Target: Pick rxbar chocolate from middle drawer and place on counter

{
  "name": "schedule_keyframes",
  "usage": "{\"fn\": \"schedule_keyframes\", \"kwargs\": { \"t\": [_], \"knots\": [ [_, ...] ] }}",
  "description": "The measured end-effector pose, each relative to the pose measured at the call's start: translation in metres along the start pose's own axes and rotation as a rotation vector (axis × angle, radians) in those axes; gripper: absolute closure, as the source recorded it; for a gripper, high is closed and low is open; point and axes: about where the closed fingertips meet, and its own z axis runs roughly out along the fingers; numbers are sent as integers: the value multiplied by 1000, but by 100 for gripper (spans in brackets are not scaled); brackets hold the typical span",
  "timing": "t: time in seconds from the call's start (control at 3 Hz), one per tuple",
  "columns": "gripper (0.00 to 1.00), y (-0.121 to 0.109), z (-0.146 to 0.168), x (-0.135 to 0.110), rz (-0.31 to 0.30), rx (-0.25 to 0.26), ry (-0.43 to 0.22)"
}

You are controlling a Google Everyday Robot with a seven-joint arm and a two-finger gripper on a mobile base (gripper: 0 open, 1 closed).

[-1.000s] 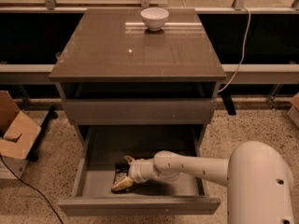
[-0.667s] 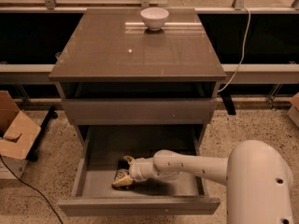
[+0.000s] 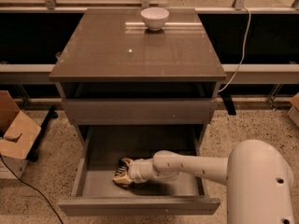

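Note:
The middle drawer (image 3: 93,181) is pulled out, and its grey floor and side walls show. My gripper (image 3: 122,172) is down inside it at the front left, low over the floor, with my white arm (image 3: 187,164) reaching in from the right. A small dark shape (image 3: 125,163) at the gripper's far side looks like the rxbar chocolate, mostly hidden by the gripper. I cannot tell whether the gripper touches it. The glossy grey-brown counter (image 3: 135,50) is the cabinet top above.
A white bowl (image 3: 154,17) stands at the counter's back edge. A shut drawer front (image 3: 140,110) lies above the open drawer. A cardboard box (image 3: 16,134) sits on the floor at left. A white cable (image 3: 239,62) hangs at right. My white base (image 3: 261,185) is at lower right.
The gripper has stayed at the same spot in the drawer's front left. Nothing else has visibly moved.

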Motion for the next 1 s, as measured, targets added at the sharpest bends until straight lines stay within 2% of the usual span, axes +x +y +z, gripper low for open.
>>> {"fn": "schedule_keyframes", "kwargs": {
  "t": [1.0],
  "knots": [
    [100, 0, 0, 0, 0, 0, 0]
  ]
}}
